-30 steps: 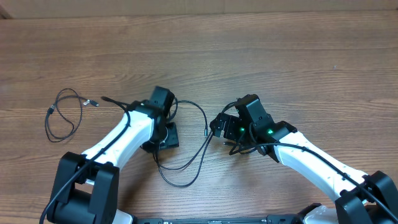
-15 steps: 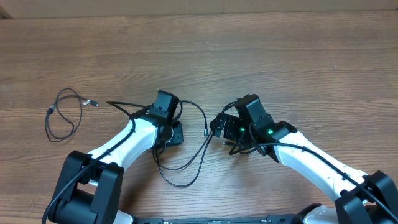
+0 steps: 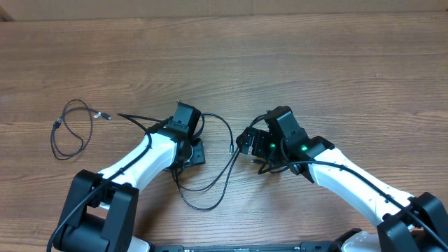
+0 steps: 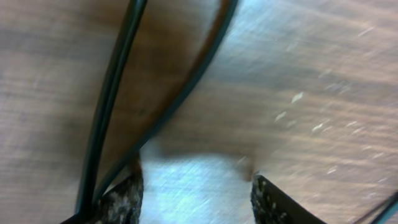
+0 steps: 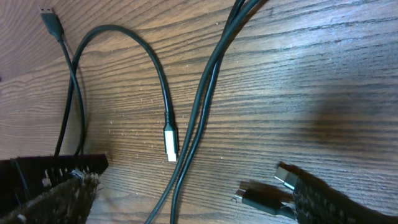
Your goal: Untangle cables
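Table (image 3: 315,63): wood-grain surface; both arms reach in from the near edge, their grippers near the middle and set apart from each other

Left gripper (image 4: 196,199): low over the table, to the left of the right gripper; in the left wrist view its fingers (image 4: 121,199) stand apart, with plain wood showing in the gap; nothing is pinched between them; two black strands (image 4: 109,93) run from the top edge of that view down to the outer side of the left-hand finger, just beside it; the view is blurred, so contact cannot be told

Right gripper (image 5: 189,186): spread wide and empty; its fingers (image 5: 62,193) sit at the two lower corners of the right wrist view, with cable lying on the wood between them

Cables, position:
- coil (image 3: 89,129): flat on the table at far left, well apart from both grippers; one small silvery tip lies at its right side
- loop (image 3: 203,208): on the table between the two arms, its curve toward the near edge; one side passes under the left gripper, the other rises toward the right gripper
- in the right wrist view one cable arcs over and ends in a silvery plug (image 5: 170,144), flat on the wood; a pair (image 5: 205,93) of strands runs diagonally just right of that plug; a dark plug (image 5: 50,15) lies at top left; two more plug ends (image 5: 267,196) lie just beside the right-hand finger, contact not discernible
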`<action>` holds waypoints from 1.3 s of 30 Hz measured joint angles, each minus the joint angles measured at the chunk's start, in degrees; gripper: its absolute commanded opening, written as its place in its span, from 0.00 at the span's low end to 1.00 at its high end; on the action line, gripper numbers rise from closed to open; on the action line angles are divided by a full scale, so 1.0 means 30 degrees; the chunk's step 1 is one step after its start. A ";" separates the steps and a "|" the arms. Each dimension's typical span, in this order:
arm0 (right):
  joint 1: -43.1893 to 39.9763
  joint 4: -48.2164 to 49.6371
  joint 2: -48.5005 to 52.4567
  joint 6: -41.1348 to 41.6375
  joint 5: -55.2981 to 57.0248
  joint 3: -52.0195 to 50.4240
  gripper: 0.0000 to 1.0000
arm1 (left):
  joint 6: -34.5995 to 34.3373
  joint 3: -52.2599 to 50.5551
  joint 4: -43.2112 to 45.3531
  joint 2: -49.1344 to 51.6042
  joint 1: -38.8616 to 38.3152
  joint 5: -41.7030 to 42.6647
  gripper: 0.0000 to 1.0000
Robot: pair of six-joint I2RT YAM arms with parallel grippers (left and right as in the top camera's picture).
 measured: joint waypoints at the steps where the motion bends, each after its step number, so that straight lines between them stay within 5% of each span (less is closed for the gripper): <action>1: 0.0000 0.0007 0.0000 0.0000 0.0000 0.0000 1.00 | 0.0015 0.0066 -0.0619 0.0000 0.0146 -0.0007 0.58; 9: -0.0007 0.0000 0.0000 -0.0007 0.0000 0.0000 1.00 | 0.0044 0.3184 -0.6477 0.0153 0.1931 -0.0189 0.59; 19: 0.0000 0.0007 0.0000 0.0000 0.0000 0.0000 1.00 | 0.0080 0.4080 -0.6309 0.0153 0.0860 0.2528 0.61; 39: -0.1195 0.1719 0.0000 -0.0007 0.1246 -0.0102 1.00 | 0.0036 0.3453 -0.5741 0.0153 -0.0503 0.3038 0.63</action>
